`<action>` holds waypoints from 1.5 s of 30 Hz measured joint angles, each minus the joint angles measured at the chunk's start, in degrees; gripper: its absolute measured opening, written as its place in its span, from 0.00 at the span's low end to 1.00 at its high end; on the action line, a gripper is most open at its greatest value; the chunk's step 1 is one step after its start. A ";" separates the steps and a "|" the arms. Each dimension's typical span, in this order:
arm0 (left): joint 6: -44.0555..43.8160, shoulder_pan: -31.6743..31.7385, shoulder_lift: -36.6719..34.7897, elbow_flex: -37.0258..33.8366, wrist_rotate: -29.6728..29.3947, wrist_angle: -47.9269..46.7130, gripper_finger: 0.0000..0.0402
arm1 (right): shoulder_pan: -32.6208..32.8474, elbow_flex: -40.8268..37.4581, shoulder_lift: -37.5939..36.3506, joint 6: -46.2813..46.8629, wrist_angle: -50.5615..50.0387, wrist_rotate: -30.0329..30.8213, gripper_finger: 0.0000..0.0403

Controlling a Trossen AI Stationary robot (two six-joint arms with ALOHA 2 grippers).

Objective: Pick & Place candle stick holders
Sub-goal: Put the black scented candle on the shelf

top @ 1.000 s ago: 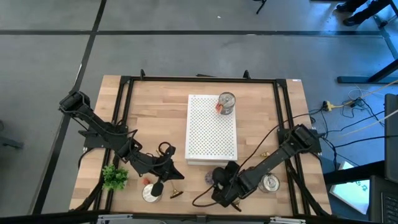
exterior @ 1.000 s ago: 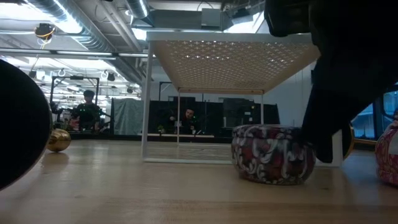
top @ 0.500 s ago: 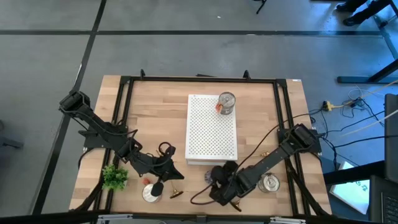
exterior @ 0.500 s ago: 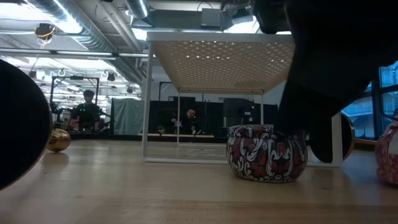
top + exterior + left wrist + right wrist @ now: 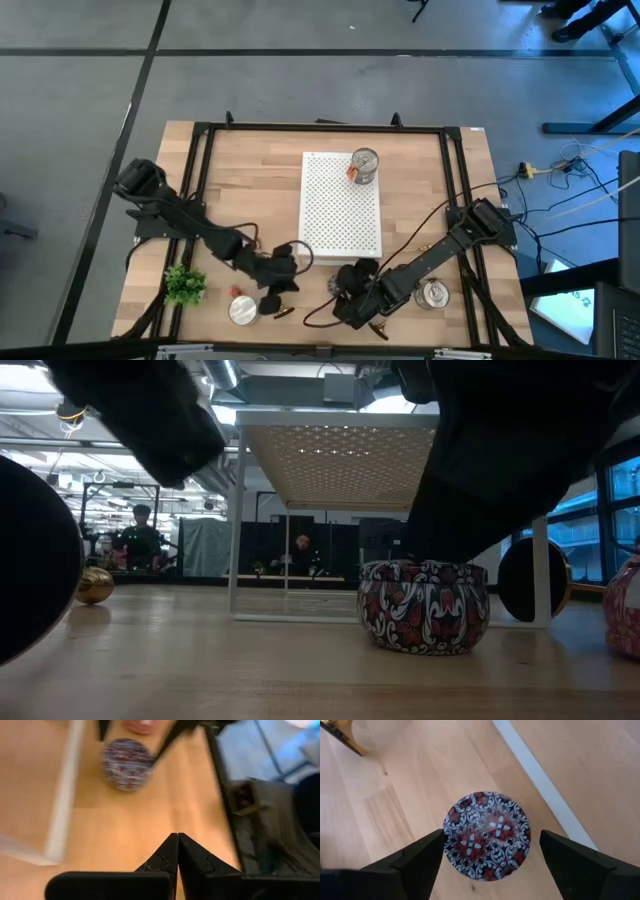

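Note:
My right gripper (image 5: 487, 845) is open low over a round red, white and dark patterned tin (image 5: 487, 836), one finger on each side of it; the tin stands on the table near the front edge (image 5: 352, 282) (image 5: 424, 606). My left gripper (image 5: 177, 851) is shut and empty, above the table left of the tin (image 5: 287, 268). One gold candle stick holder (image 5: 283, 312) lies on the table near the front edge. Another (image 5: 425, 247) lies at the right. A gold part (image 5: 340, 734) shows beside the tin. My right gripper comes at the patterned tin from above, fingers pointing down, one on each side of its round wall. One fingertip (image 5: 439, 839) stands right at the tin's rim (image 5: 448, 827). I cannot tell whether it touches. The tin stands upright on the table.
A white perforated riser (image 5: 341, 205) stands mid-table with a silver tin (image 5: 364, 166) on it. More silver tins stand at the front left (image 5: 241, 311) and front right (image 5: 434, 293). A green plant (image 5: 185, 285) and a small pink disc (image 5: 237, 292) are at the front left.
My left gripper has swung toward the table's right, closer to the patterned tin, and now shows in the low view. My right gripper has shifted a little toward the table's left over the tin, and the tin has slid slightly left along the table.

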 joint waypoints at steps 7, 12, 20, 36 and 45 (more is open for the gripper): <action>0.04 1.88 0.20 0.00 -1.38 3.15 0.01 | -0.24 0.05 0.22 -1.19 0.29 -0.24 0.82; 0.66 0.94 0.20 0.00 -0.60 3.58 0.01 | -0.36 0.13 1.58 -2.04 2.62 -0.04 0.82; 0.69 0.50 0.20 0.00 -0.53 3.59 0.01 | -1.00 0.15 2.09 -2.81 4.35 -0.34 0.82; 0.98 0.50 0.20 0.00 -0.55 3.94 0.01 | -0.51 0.06 2.23 -8.85 5.09 -2.74 0.83; 0.96 0.34 0.20 0.00 0.15 3.94 0.01 | -0.15 -0.11 2.45 -10.95 7.16 -7.07 0.85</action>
